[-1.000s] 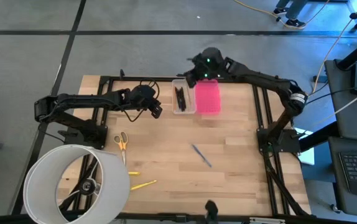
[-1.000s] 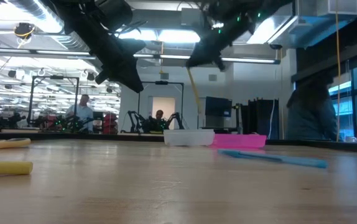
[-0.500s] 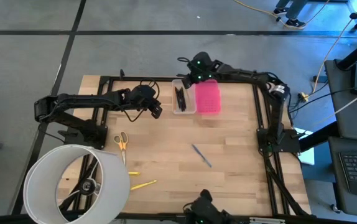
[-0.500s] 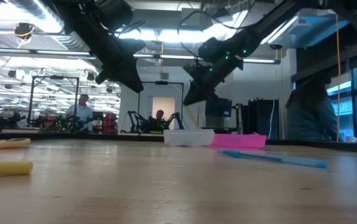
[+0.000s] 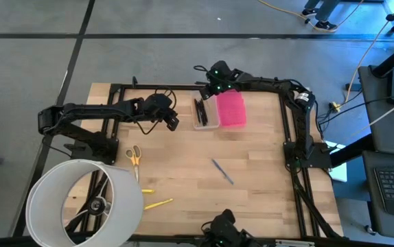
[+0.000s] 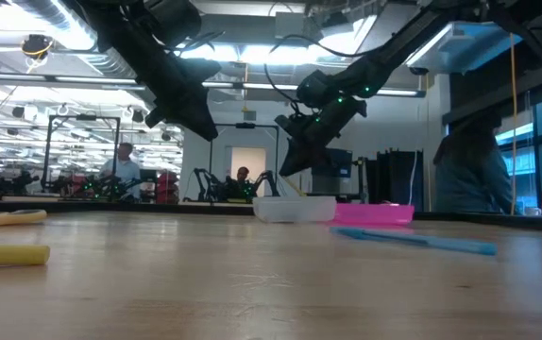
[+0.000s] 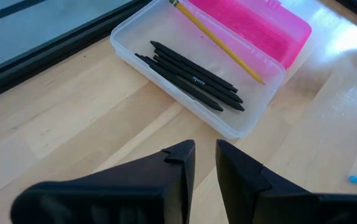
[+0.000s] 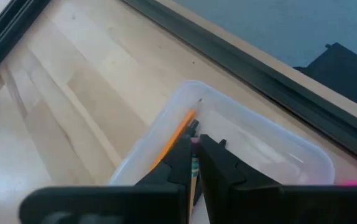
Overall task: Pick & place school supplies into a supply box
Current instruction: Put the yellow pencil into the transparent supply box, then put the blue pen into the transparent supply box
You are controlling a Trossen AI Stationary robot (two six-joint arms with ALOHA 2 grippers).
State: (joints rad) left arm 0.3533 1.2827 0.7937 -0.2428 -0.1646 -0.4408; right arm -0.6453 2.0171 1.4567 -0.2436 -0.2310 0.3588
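The supply box, a clear case (image 5: pixel 206 115) with its pink lid (image 5: pixel 232 110) open beside it, sits near the table's far edge. Several black pens (image 7: pixel 191 78) lie inside it. My right gripper (image 5: pixel 212 84) hangs over the case's far end, shut on an orange-yellow pencil (image 7: pixel 219 42) that slants down into the case. My left gripper (image 5: pixel 171 123) waits left of the case, partly open, its fingers (image 7: pixel 185 155) holding nothing. A blue pen (image 5: pixel 222 171) lies mid-table. Yellow-handled scissors (image 5: pixel 134 156) and two yellow markers (image 5: pixel 158 203) lie at the left. My right gripper (image 8: pixel 194 142) pinches the pencil's upper end (image 8: pixel 180 132) between its two fingers. It comes from above and the far side, slanting down (image 6: pixel 285 172). The pencil is tilted, and its point (image 7: pixel 262 81) is down inside the case by the wall next to the lid.
A big white hoop (image 5: pixel 84 202) stands at the table's near left corner, next to the markers. A black frame (image 5: pixel 290 123) runs along the table's edges. Bare wood lies between the case and the blue pen (image 6: pixel 413 241).
My right gripper has come down toward the case's far end, still shut on the pencil. The pencil's lower end has gone down into the clear case. The case and lid have shifted and turned a little on the table.
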